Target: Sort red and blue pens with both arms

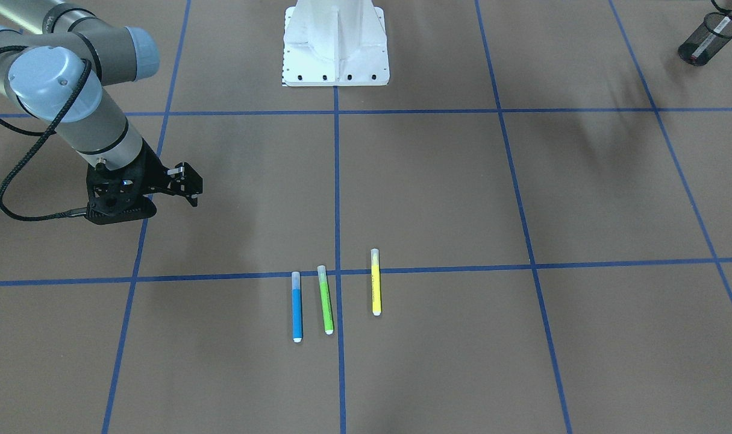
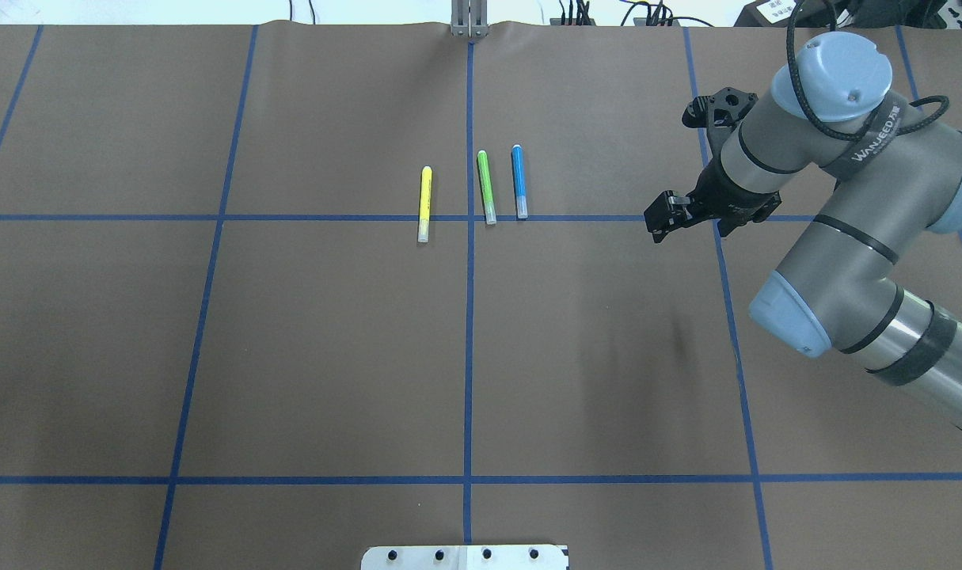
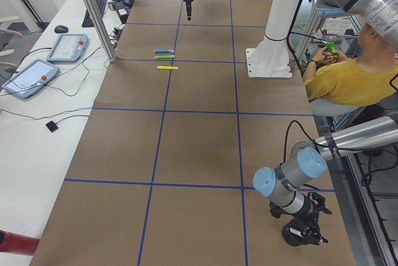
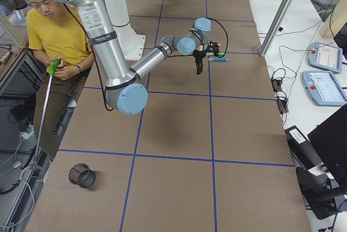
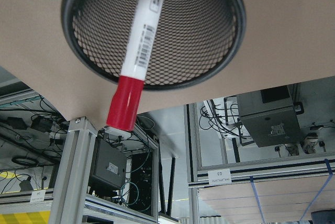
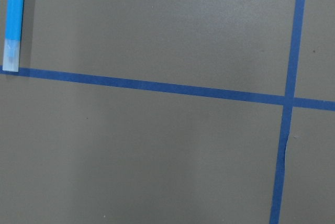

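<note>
Bright even light fr above; right arm casts soft, blurry shadow on table; views sharp.

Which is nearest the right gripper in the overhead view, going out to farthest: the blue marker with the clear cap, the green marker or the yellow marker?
Measured from the right gripper, which is to the right of the row of markers:
1. Blue-barrelled marker with clear cap, at the right end of the row.
2. Green marker, in the middle.
3. Yellow marker, at the left end.
</note>
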`<state>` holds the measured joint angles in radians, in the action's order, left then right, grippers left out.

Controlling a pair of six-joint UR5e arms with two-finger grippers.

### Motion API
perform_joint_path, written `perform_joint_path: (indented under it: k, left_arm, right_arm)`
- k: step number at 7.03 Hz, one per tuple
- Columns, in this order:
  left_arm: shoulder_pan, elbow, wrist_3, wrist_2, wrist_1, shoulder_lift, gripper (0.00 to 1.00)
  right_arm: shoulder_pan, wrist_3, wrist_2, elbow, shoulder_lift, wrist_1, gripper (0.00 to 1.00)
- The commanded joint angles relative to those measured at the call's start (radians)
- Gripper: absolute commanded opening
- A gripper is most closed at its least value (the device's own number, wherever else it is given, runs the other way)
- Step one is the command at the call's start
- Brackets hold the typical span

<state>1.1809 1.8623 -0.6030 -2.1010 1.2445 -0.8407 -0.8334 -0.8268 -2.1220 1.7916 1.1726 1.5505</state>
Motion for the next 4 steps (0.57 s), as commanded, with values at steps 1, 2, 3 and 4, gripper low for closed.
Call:
perform_joint_path:
  k: [1, 2, 3, 4]
  left_arm:
    - [0.084, 0.120, -0.003, -0.001, -0.212, -0.094, 1.00]
    - [0.155, 0.177, -0.003, -0.001, -0.346, -0.165, 1.00]
    - [0.213, 0.188, -0.003, -0.004, -0.359, -0.191, 1.00]
    - [0.258, 0.178, -0.001, -0.081, -0.356, -0.234, 1.00]
  right_arm:
    - [0.000, 0.000, 0.001, -0.001, -0.004, 0.000, 1.00]
    - [0.000, 0.000, 0.002, -0.003, -0.004, -0.001, 1.00]
    - [0.002, 0.000, 0.022, -0.005, -0.002, 0.000, 1.00]
    - [0.007, -0.006, 0.037, -0.008, -0.002, -0.001, 1.00]
